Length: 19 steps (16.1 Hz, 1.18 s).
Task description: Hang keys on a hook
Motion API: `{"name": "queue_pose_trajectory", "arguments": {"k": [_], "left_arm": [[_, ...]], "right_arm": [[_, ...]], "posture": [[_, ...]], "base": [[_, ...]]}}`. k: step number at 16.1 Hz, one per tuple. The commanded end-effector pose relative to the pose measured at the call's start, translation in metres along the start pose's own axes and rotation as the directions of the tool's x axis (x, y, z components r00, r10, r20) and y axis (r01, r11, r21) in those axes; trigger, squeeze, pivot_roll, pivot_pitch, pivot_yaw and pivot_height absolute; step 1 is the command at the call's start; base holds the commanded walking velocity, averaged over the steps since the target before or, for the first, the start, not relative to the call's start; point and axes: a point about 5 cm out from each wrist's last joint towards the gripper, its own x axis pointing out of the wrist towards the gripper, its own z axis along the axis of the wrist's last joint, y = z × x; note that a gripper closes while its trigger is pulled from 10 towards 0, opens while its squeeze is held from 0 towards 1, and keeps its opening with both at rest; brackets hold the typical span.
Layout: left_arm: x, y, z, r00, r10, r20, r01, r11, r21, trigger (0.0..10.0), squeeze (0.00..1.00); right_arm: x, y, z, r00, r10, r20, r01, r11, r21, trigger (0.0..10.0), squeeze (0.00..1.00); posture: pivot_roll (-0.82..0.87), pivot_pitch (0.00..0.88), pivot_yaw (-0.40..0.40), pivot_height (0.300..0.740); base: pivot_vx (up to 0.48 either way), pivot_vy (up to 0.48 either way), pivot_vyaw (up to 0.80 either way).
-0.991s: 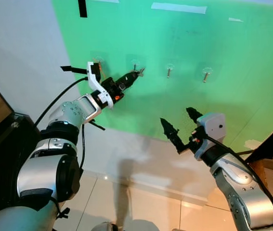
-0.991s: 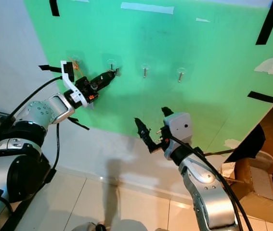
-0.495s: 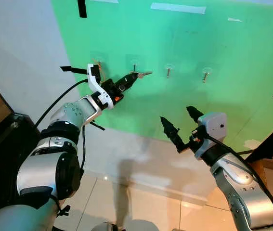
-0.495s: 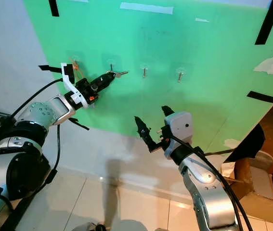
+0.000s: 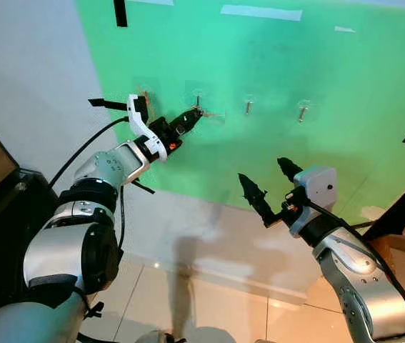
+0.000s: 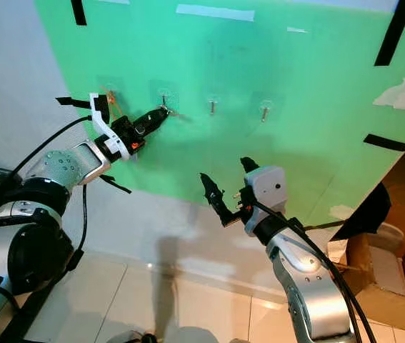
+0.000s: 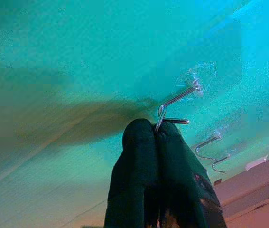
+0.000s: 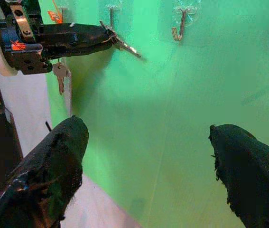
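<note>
Hooks (image 5: 248,107), four; keys (image 8: 124,45), one on pincer (image 5: 198,113)

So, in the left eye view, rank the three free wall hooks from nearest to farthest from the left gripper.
1. The second hook, right at the left gripper, whose jaws are shut on the key.
2. The third hook, next along to the robot's right.
3. The fourth hook, farthest right, above the right gripper.

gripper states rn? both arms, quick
Left gripper: shut on the key, at the second hook on the green wall.
Right gripper: open, empty, held below the hooks.
</note>
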Motion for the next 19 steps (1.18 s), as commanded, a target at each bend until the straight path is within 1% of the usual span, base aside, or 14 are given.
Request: {"name": "queue_pose_trajectory", "arguments": {"k": [1,3,4,5,6,9,11,13,15,16,17,19], "left_arm": [[-0.007,0.008,0.003,0.998,0.068,0.0,-0.068,0.998,0.008,10.0,0.0],[-0.006,0.008,0.003,0.998,0.067,-0.011,-0.067,0.997,0.03,10.0,0.0],[-0.005,0.007,0.002,0.998,0.064,-0.018,-0.063,0.997,0.04,10.0,0.07],[-0.005,0.007,0.002,0.998,0.064,-0.021,-0.063,0.997,0.046,10.0,0.27],[-0.004,0.007,0.001,0.998,0.065,-0.024,-0.064,0.997,0.048,10.0,1.0],[-0.004,0.008,0.001,0.996,0.082,-0.026,-0.081,0.995,0.061,10.0,1.0],[-0.007,0.011,-0.001,0.995,0.092,-0.029,-0.089,0.993,0.074,10.0,1.0],[-0.012,0.013,-0.003,0.996,0.079,-0.044,-0.075,0.992,0.099,10.0,1.0],[-0.016,0.014,-0.008,0.992,0.073,-0.106,-0.052,0.981,0.188,10.0,1.0],[-0.02,0.014,-0.012,0.987,0.08,-0.138,-0.044,0.968,0.248,10.0,1.0],[-0.028,0.017,-0.016,0.98,0.118,-0.161,-0.057,0.938,0.343,10.0,1.0],[-0.039,0.02,-0.017,0.976,0.169,-0.134,-0.102,0.91,0.403,10.0,1.0]], "right_arm": [[0.001,-0.001,0.009,0.999,0.007,0.045,-0.007,1.0,-0.012,10.0,0.0],[0.001,-0.001,0.009,0.999,0.008,0.046,-0.007,1.0,-0.013,10.0,0.0],[0.001,-0.001,0.01,0.999,0.007,0.045,-0.007,1.0,-0.013,10.0,0.0],[0.001,-0.001,0.01,0.999,0.007,0.045,-0.006,1.0,-0.013,10.0,0.0],[0.001,-0.001,0.01,0.999,0.006,0.045,-0.006,1.0,-0.013,10.0,0.0],[0.001,-0.001,0.009,0.999,0.006,0.045,-0.005,1.0,-0.012,10.0,0.0],[0.001,0.0,0.008,0.999,0.004,0.043,-0.004,1.0,-0.009,10.0,0.0],[0.0,-0.001,0.005,1.0,-0.008,0.03,0.009,1.0,-0.015,10.0,0.0],[-0.001,-0.003,0.001,1.0,-0.027,0.009,0.027,1.0,-0.007,10.0,0.0],[-0.001,-0.007,-0.003,0.998,-0.066,-0.019,0.065,0.997,-0.028,10.0,0.0],[0.0,-0.012,-0.011,0.991,-0.112,-0.07,0.109,0.993,-0.053,10.0,0.0],[0.0,-0.011,-0.016,0.99,-0.107,-0.089,0.104,0.994,-0.043,10.0,0.0]], "posture": [[-0.23,0.0,0.032,0.74],[-0.23,0.0,0.032,0.74],[-0.23,0.0,0.033,0.74],[-0.23,0.0,0.033,0.74],[-0.23,0.0,0.033,0.74],[-0.23,0.0,0.035,0.74],[-0.23,0.0,0.038,0.74],[-0.23,0.0,0.04,0.74],[-0.22,0.0,0.037,0.74],[-0.22,0.0,0.036,0.74],[-0.21,0.0,0.035,0.74],[-0.2,0.0,0.032,0.74]], "base": [[0.0,0.0,0.0],[0.0,0.0,0.0],[0.0,0.0,0.0],[0.0,0.0,0.0],[0.0,0.0,0.0],[0.0,0.0,0.0],[0.0,0.0,0.0],[0.0,0.0,0.0],[0.0,0.0,0.0],[0.0,0.0,0.0],[0.0,0.0,0.0],[0.0,0.0,0.0]]}}
